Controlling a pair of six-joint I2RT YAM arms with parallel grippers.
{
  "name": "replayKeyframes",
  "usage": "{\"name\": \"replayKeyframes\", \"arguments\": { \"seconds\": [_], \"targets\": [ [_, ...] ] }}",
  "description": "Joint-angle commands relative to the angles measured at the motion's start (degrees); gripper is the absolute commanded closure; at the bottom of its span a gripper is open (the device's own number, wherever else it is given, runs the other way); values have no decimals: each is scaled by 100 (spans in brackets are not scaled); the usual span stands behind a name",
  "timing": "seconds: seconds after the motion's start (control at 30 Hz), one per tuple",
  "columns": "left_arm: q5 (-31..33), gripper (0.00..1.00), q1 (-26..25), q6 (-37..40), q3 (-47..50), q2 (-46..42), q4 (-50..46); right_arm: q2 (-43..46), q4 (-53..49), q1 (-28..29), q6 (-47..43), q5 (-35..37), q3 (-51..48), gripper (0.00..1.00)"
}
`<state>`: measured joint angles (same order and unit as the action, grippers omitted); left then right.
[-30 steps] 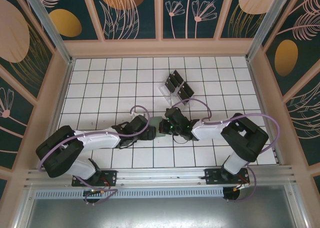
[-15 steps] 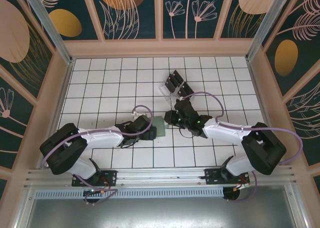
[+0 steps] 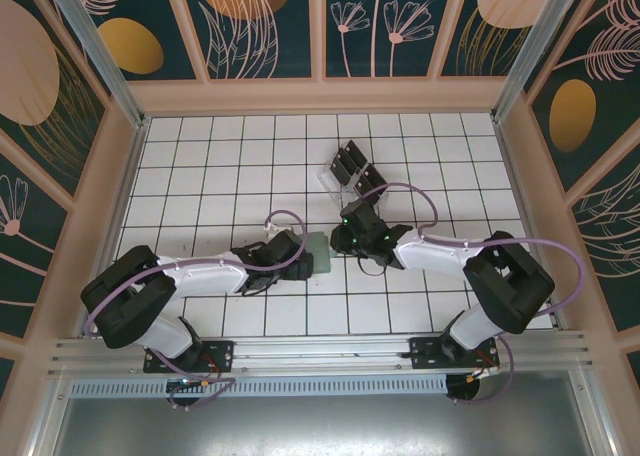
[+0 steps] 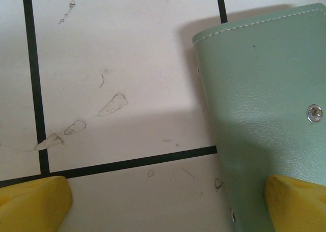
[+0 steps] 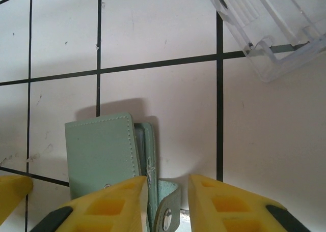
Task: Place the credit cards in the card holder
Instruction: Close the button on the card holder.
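Note:
The card holder is a grey-green wallet lying flat on the white tiles between my two grippers. My left gripper stands wide open at its left side; one yellow fingertip hangs over the card holder, the other over bare tile. My right gripper is open a little at the holder's right edge, and the snap strap sits between its fingers, against the left one. The card holder shows a slightly lifted flap. The black credit cards stand in a clear rack behind.
The clear plastic slotted rack stands just beyond my right gripper, and its corner is at the top right of the right wrist view. Low pink walls ring the tiled floor.
My right gripper has gone from shut to slightly open. It pulled back from the holder toward the rack, then settled at the holder's right edge. The left arm barely moved.

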<state>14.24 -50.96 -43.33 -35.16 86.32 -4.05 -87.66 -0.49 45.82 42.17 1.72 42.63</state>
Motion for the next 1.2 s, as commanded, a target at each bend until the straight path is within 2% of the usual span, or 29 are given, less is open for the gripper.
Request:
{"name": "replayKeyframes", "arguments": {
  "seconds": [0.0, 0.17, 0.37, 1.17],
  "targets": [
    [-3, 2, 91, 5, 167, 368, -8, -69, -78, -47, -124, 180, 193, 76],
    [-9, 2, 89, 4, 171, 364, 10, -24, -90, -47, -114, 145, 160, 83],
    [-24, 1, 88, 0, 196, 368, 45, 64, -94, -36, -82, 89, 97, 78],
    [-37, 1, 88, 0, 222, 412, 115, 146, -98, 28, -2, -24, -71, 81]
  ]
}}
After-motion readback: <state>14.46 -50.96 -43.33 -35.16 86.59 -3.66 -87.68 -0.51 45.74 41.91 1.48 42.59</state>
